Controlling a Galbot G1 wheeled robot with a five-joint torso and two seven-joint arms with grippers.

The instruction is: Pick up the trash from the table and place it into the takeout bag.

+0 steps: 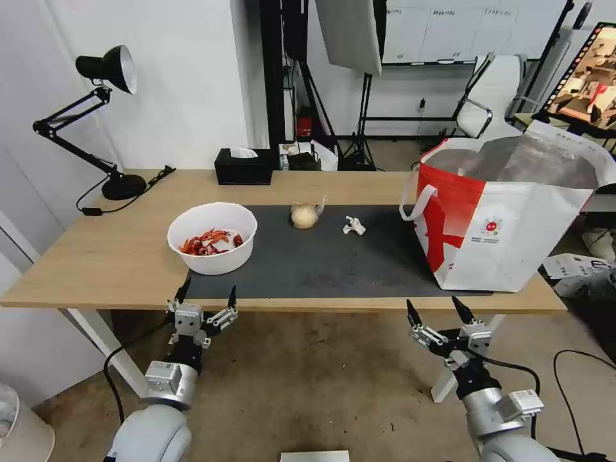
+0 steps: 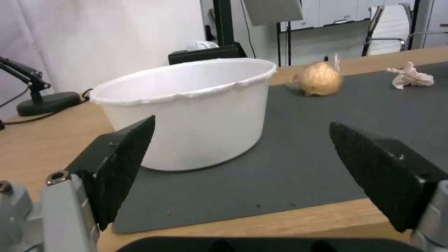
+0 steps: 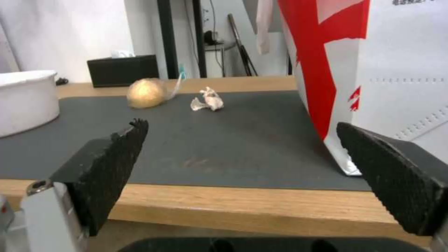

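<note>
Both the left gripper (image 1: 206,296) and right gripper (image 1: 436,310) hover spread off the table's (image 1: 115,256) near edge; bowl (image 1: 212,237), pouch (image 1: 304,215) and paper wad (image 1: 353,225) remain outside the takeout bag (image 1: 513,218).

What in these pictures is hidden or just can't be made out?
- Takeout bag: head view, its far right side is cut off by the frame edge, and its walls hide whatever lies inside.
- White bowl: left wrist view, its wall hides the contents.
- Yellowish pouch: head view, too small to tell what it holds.
</note>
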